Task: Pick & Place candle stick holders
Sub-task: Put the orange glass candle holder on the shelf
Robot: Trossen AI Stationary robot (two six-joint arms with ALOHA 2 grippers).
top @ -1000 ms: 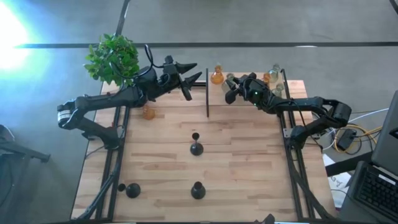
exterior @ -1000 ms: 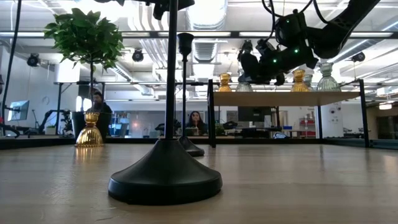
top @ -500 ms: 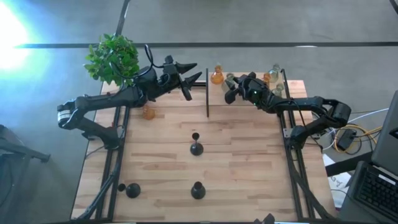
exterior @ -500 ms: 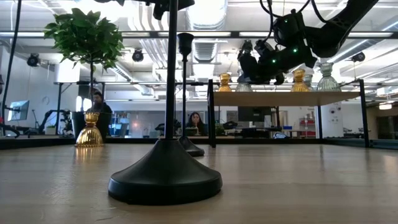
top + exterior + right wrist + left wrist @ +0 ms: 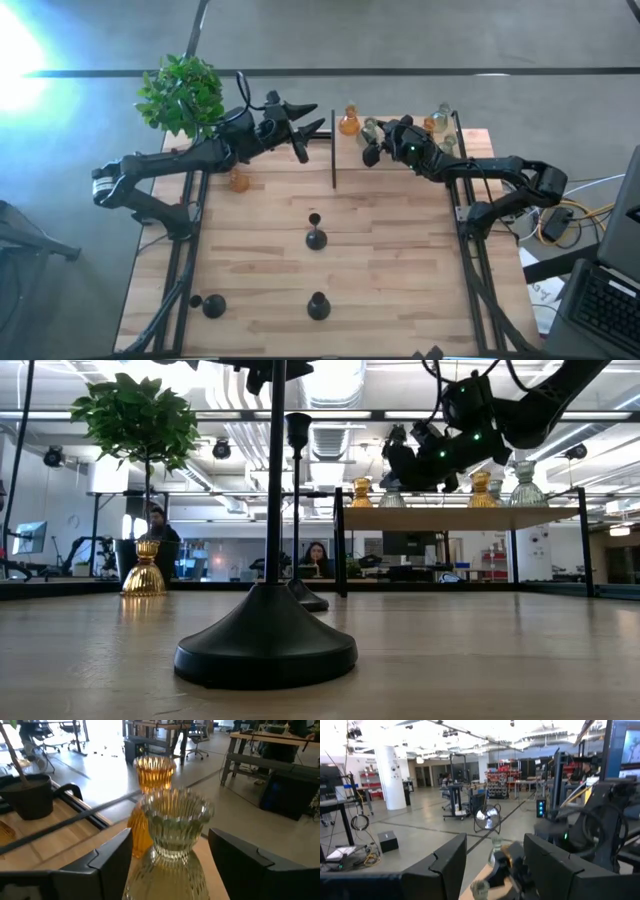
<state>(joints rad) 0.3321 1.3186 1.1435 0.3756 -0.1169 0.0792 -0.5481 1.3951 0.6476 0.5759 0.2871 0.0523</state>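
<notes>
On the raised wooden shelf (image 5: 460,517) at the table's far right stand several candle stick holders. Among them are a pale clear-greenish one (image 5: 175,827) and an amber one (image 5: 152,775) just behind it. My right gripper (image 5: 169,836) is open and nearly level, one finger on either side of the clear holder (image 5: 372,128), which rests on the shelf by its base. My left gripper (image 5: 312,115) hangs open and empty above the table's far left. On the table below stand one amber holder (image 5: 238,180) and three black holders (image 5: 316,236) (image 5: 318,305) (image 5: 212,305).
A black upright divider (image 5: 333,150) separates the shelf side from the left gripper. A green plant (image 5: 180,90) in a black pot stands at the far left corner. More glass holders (image 5: 440,120) crowd the shelf's right end. One black holder (image 5: 265,645) stands close before the low camera.
My right gripper has opened around the clear-greenish holder, which stays standing on the shelf. The gripper itself has stayed in place.
</notes>
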